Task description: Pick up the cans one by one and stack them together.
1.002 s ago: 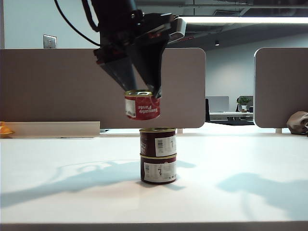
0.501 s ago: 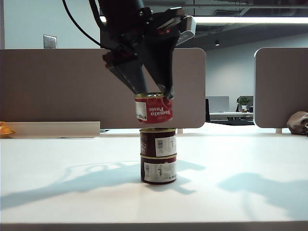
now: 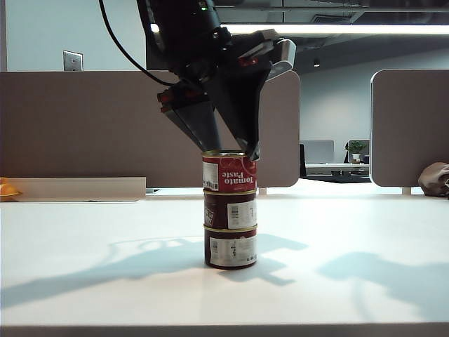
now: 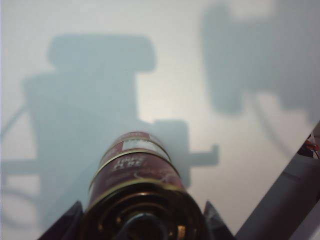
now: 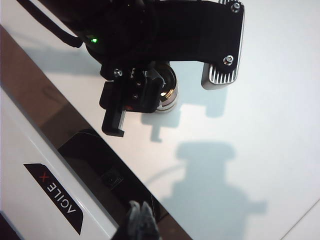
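Note:
Three cans stand in one column at the table's middle. Two dark maroon cans [image 3: 230, 246] [image 3: 230, 207] with white barcode labels sit one on the other. The bright red "Tomato Paste" can [image 3: 229, 173] rests upside down on top of them. My left gripper [image 3: 230, 156] comes down from above, shut on the red can, one finger on each side. In the left wrist view the gold lid of the red can [image 4: 142, 217] fills the space between the fingers [image 4: 67, 225]. My right gripper [image 5: 140, 220] is shut and empty near the robot's base, out of the exterior view.
Grey partition panels [image 3: 84, 126] stand behind the table. An orange object [image 3: 7, 188] lies at the far left edge. The white robot base marked AGILEX [image 5: 55, 195] is beside my right gripper. The left arm [image 5: 150, 35] shows over the stack in the right wrist view.
My left gripper has come down and to the right with the red can, from hanging above the two maroon cans to resting on top of them. The right arm has kept still.

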Controlling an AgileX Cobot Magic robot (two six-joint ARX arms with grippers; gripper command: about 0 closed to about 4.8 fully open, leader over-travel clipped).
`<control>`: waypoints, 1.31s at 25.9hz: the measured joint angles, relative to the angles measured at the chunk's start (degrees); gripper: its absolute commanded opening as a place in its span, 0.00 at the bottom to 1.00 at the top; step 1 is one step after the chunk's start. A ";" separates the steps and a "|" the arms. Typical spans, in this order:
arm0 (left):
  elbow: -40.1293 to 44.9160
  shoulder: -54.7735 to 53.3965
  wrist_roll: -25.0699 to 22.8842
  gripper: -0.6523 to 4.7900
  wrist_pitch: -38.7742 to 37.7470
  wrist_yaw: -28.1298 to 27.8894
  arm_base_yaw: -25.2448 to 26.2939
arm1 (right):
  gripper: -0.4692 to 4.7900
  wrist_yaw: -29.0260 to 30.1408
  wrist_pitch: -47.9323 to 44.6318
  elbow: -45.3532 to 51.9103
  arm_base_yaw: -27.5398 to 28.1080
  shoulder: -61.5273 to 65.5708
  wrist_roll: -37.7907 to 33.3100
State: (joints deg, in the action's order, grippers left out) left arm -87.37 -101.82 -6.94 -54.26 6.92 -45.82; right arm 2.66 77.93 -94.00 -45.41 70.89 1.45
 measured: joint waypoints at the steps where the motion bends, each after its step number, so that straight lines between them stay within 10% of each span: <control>1: 0.00 -0.07 0.09 0.68 0.00 -0.68 -0.07 | 0.09 0.00 0.00 0.00 0.00 0.02 0.00; 25: -0.22 2.38 0.11 0.80 -0.02 -1.77 -0.04 | 0.13 -0.09 0.00 0.00 0.00 0.02 0.02; 31: -3.32 6.14 0.17 0.16 -1.86 -1.75 -0.04 | 0.08 -0.07 0.00 0.00 0.00 0.02 0.02; 34: -3.32 8.35 1.11 0.11 -2.36 -1.73 -0.04 | 0.08 -0.07 -0.02 0.00 0.00 0.02 0.13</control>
State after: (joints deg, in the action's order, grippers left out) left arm -90.70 -93.47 -5.82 -56.62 5.19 -45.87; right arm 2.59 77.91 -94.00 -45.41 70.91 1.58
